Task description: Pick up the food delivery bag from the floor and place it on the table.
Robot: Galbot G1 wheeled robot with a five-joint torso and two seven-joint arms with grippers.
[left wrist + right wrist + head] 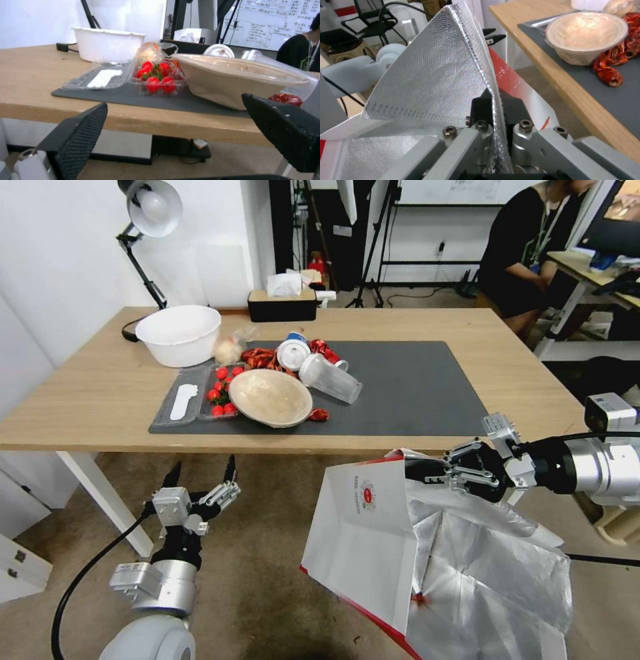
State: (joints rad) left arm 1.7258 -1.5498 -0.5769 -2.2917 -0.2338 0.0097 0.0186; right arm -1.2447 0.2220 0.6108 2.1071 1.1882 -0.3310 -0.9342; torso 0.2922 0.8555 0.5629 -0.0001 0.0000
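Start with the counter [507, 373]: its light-wood top carries a dark grey mat [413, 387], and the left half of that mat is crowded with a beige bowl [270, 397], a clear box of cherry tomatoes [221, 392], a tipped clear plastic cup [330, 378] and red crayfish shells [260, 358]. You have free mat only on the right half, so a bag swung in too far left would likely sweep the bowl or cup off.

The food delivery bag [363, 540] hangs below the counter's front edge, tilted, its mouth gaping so the foil lining shows, over the floor [267, 580]; you cannot tell whether its lowest corner is still resting there. Its upper rim sits just under the counter lip, so lifting without backing off first could snag the rim on the edge.

Your right pincer [430, 471] is clamped on a single thin wall at the rim, foil pressed between the pads. That is the weak point: judged from this hold, the paper could tear or slide out, and the bag may swing and fold.

Your left pincer [201, 473] waits spread wide near the counter's front edge, holding nothing.
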